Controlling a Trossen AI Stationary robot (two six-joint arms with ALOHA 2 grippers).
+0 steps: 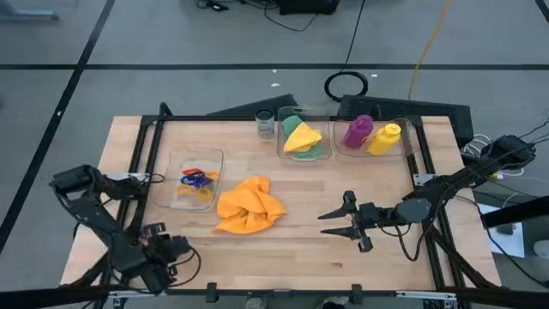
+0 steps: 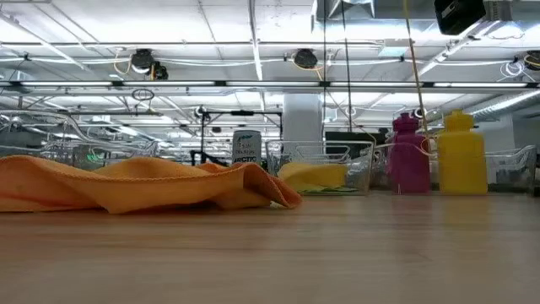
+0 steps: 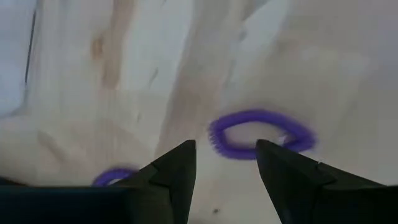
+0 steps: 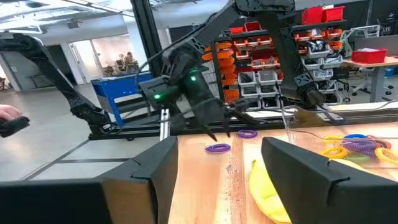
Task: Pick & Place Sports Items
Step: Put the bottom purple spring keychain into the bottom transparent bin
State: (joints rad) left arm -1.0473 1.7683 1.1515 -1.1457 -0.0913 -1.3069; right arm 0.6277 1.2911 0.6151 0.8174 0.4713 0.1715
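Both of your hands hang over the pale wooden worktop (image 1: 343, 172) in the high view: the left hand (image 1: 176, 249) at the near left corner, the right hand (image 1: 333, 224) near the middle, fingers spread and empty. A crumpled orange soft cloth (image 1: 249, 206) lies between them, closer to the right hand. Beside it, a clear plastic box (image 1: 196, 184) holds coloured elastic rings (image 1: 197, 178). Along the far edge, another box carries a yellow cloth on a green one (image 1: 302, 139), and a third holds a purple bottle (image 1: 358, 130) and a yellow bottle (image 1: 384, 139), with a small grey labelled can (image 1: 265, 125) alongside.

From the low view, the orange cloth spreads flat and wide; no arm shows there, and a lit workshop lies behind.

Your left wrist view puts a purple ring (image 3: 261, 134) flat on the wood just past the part-open, empty fingertips (image 3: 180, 158), slightly toward one finger. I judge this is your next pick: centre, then descend.

The right wrist view shows two purple rings loose on the worktop under the left arm, with shelving and a glazed room beyond
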